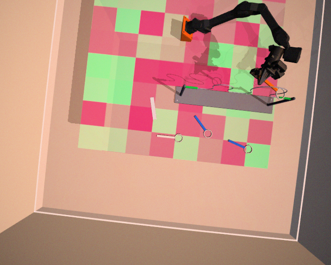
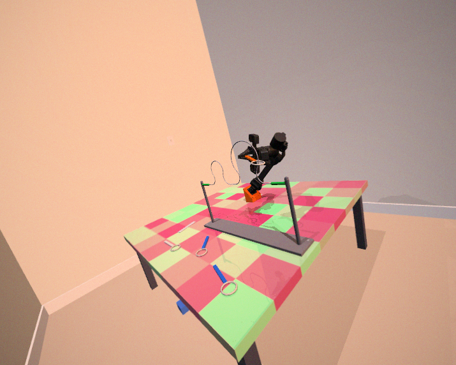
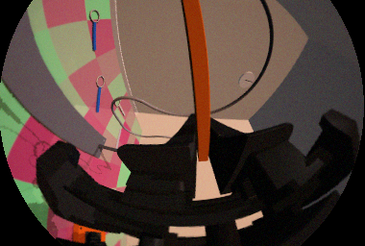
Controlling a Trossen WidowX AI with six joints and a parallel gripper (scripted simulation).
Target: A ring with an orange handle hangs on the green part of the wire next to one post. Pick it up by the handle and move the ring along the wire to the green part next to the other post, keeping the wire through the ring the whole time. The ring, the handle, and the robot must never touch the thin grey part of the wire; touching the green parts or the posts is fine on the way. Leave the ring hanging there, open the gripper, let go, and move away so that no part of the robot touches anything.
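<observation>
Checkered in pink, red and green, the surface (image 1: 120, 111) (image 2: 204, 270) carries a long grey base (image 1: 222, 99) (image 2: 255, 235) with a dark post at each end. Between the post tops runs a curling wire (image 1: 253, 87) (image 2: 231, 151) (image 3: 272, 34), its ends sleeved in green. The hand (image 1: 261, 81) (image 2: 240, 156) (image 3: 195, 116) is pinching the orange handle (image 1: 271, 85) (image 2: 250, 158) (image 3: 199, 58). At the handle's far end, the ring (image 1: 276, 95) (image 2: 258, 164) is up at the tall loop of wire, near the green sleeve (image 1: 285, 98) (image 2: 277, 183) on the post farther from the arm's orange mount (image 1: 184, 36) (image 2: 252, 198); whether it touches the grey wire, I cannot tell. Two blue-handled rings and one pale-handled ring lie beside the base, with a pale strip (image 1: 153, 108) (image 2: 187, 226) near them.
</observation>
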